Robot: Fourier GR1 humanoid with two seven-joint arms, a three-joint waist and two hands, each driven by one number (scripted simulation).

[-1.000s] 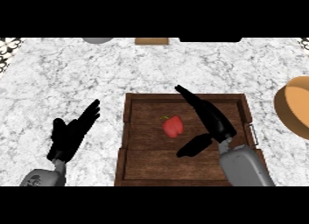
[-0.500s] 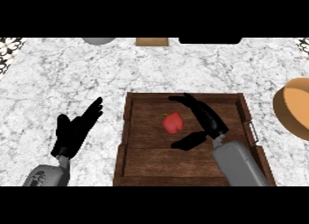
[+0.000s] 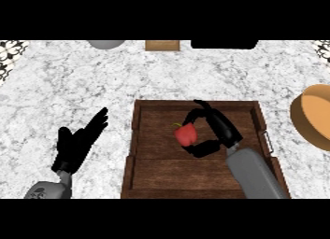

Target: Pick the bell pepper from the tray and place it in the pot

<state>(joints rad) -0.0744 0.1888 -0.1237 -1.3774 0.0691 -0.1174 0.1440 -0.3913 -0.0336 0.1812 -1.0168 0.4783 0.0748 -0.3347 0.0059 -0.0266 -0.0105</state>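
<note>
A red bell pepper (image 3: 186, 134) with a small green stem sits in the middle of the brown wooden tray (image 3: 154, 168). My right hand (image 3: 219, 128) is over the tray, its fingers and thumb curled round the pepper from the right side. The orange pot (image 3: 319, 116) stands at the right edge of the view, to the right of the tray, partly cut off. My left hand (image 3: 77, 144) rests open on the marble counter left of the tray, fingers pointing up and to the right.
The marble counter (image 3: 70, 79) spreads around the tray. At its far edge stand a grey round object (image 3: 106, 44), a small tan box (image 3: 161, 45) and a black object (image 3: 225, 44). A metal handle (image 3: 269, 140) sticks out from the tray's right side.
My right hand has gone from straight fingers to the right of the pepper to fingers and thumb curled round it. The left hand has barely moved.
</note>
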